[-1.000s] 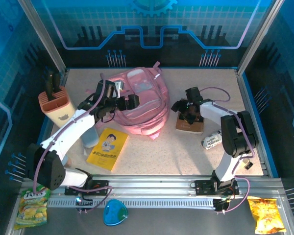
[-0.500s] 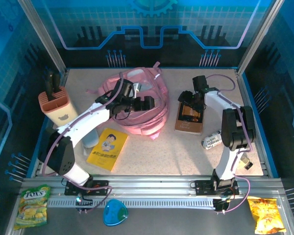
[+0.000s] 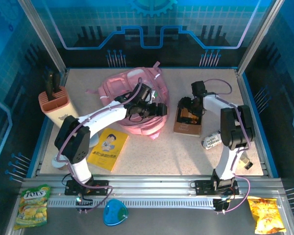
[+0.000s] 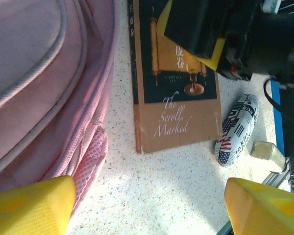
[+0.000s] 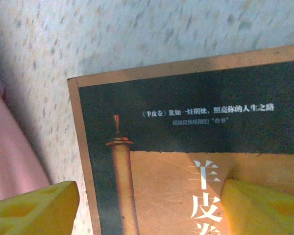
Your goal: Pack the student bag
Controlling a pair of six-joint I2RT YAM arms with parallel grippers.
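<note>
Top external: student bag [image 3: 121, 86] lies lengthwise near-to-far, handle far; left tool [image 3: 160, 110] and right tool [image 3: 187, 110] both released.

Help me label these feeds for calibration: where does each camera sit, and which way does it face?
Top external: above and behind the bases, looking down on the table; both arms show.
Left wrist: over the student bag edge, facing down; left tool fingertips show.
Right wrist: close above the brown book, facing down; right tool fingertips show.
Shared: both wrist views see the book.
</note>
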